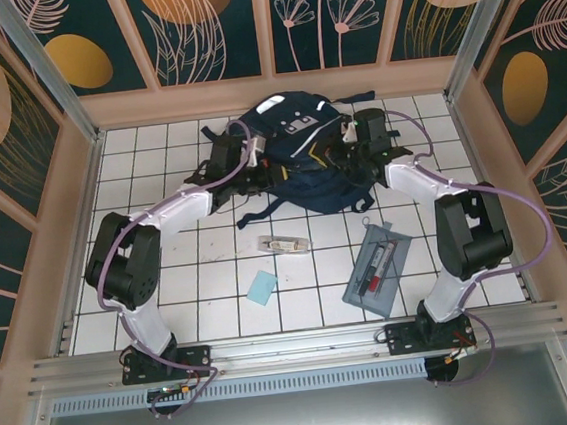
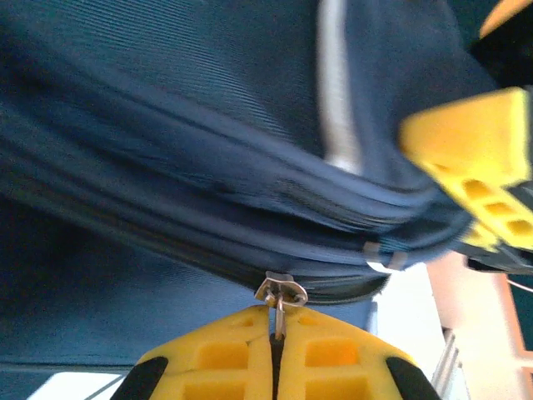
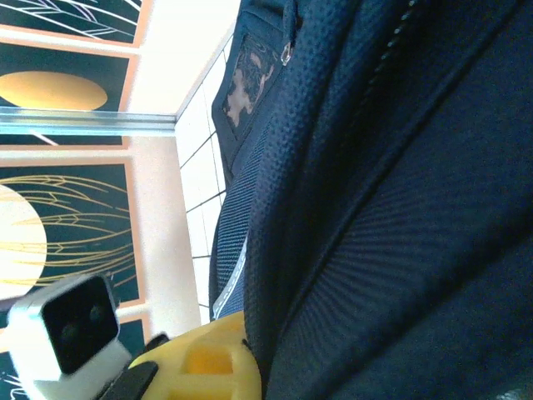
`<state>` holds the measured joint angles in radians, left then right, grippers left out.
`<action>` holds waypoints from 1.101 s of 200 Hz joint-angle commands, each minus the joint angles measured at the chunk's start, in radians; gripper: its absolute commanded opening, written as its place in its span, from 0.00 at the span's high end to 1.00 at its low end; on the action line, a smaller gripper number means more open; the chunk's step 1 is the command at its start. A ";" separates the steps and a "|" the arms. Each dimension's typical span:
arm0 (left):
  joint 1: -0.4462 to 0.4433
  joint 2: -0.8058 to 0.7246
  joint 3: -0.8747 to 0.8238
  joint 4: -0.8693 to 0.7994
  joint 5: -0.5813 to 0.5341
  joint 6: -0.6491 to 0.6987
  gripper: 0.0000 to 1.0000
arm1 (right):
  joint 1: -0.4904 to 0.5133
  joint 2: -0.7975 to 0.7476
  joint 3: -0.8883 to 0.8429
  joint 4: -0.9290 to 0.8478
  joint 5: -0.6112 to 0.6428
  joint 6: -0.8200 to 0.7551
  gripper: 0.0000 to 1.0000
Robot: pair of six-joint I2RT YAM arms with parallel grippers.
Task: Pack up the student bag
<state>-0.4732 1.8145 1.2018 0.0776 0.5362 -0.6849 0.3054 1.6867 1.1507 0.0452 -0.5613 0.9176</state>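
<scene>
The student bag point(image 1: 302, 140), navy blue with white stripes, lies at the back middle of the tiled table. Both arms reach onto it. My left gripper point(image 1: 260, 175) is at the bag's left side. In the left wrist view its yellow fingers point(image 2: 276, 315) are shut on the metal zipper pull point(image 2: 281, 293) of the bag point(image 2: 166, 125). My right gripper point(image 1: 343, 151) is at the bag's right side. In the right wrist view one yellow finger point(image 3: 208, 358) presses against a fold of the bag's fabric point(image 3: 400, 208). That fold hides the other finger.
A flat grey pencil case point(image 1: 376, 269) with pens inside lies near the right arm. A small clear item point(image 1: 283, 244) and a light blue square point(image 1: 263, 288) lie on the tiles in front of the bag. Dark teal patterned walls with beige frames enclose the table.
</scene>
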 commanded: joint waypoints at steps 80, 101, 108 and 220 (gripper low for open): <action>0.158 -0.005 0.014 -0.178 -0.478 0.121 1.00 | -0.018 -0.031 0.089 -0.079 -0.025 -0.154 1.00; 0.166 -0.024 -0.010 -0.163 -0.498 0.119 1.00 | -0.013 -0.012 0.097 -0.070 -0.035 -0.154 1.00; 0.165 -0.019 -0.007 -0.148 -0.452 0.115 1.00 | -0.009 0.002 0.108 -0.070 -0.045 -0.154 1.00; 0.163 -0.284 -0.182 0.032 -0.150 -0.038 0.01 | -0.029 -0.291 -0.108 -0.573 0.289 -0.300 0.01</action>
<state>-0.3054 1.6207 1.0691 0.0002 0.3237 -0.6605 0.2996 1.5150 1.1477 -0.3470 -0.4412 0.6575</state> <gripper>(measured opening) 0.984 0.989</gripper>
